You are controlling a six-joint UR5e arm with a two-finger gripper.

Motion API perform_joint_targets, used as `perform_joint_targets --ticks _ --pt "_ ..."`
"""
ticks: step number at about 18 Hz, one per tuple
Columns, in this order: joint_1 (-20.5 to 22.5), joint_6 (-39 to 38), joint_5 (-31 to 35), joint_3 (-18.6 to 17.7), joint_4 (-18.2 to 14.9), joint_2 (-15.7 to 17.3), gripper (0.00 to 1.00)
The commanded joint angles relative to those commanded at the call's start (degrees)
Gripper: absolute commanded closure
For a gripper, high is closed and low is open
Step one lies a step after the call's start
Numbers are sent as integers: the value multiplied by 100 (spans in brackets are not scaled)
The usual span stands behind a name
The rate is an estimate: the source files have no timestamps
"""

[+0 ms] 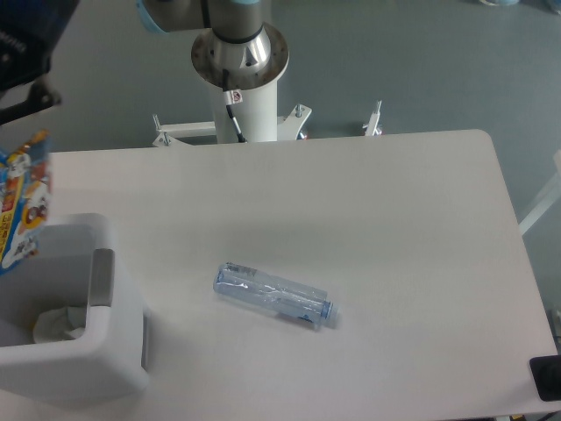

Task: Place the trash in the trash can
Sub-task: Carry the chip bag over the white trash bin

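The blue snack wrapper (22, 206) with orange-yellow print hangs in the air at the left edge of the frame, over the far rim of the white trash can (96, 368). My gripper (33, 96) is above it at the top left, mostly cut off by the frame. Its fingertips lie out of view, and the wrapper dangles from them at a steady height, so it is shut on it. The crushed clear plastic bottle (273, 296) lies on its side near the middle of the table, well away from the gripper.
A crumpled white paper (57, 324) lies inside the trash can. The arm's white base column (238, 70) stands behind the table's far edge. A dark object (545, 377) sits on the table's front right corner.
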Motion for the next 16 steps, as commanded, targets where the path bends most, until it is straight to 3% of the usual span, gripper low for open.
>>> perform_joint_targets --ticks 11,15,16 --pt "-9 -35 44 -26 0 -572 100" --pt "-9 -44 53 -35 -9 -642 85" --pt "-9 -35 53 -35 -9 -642 77"
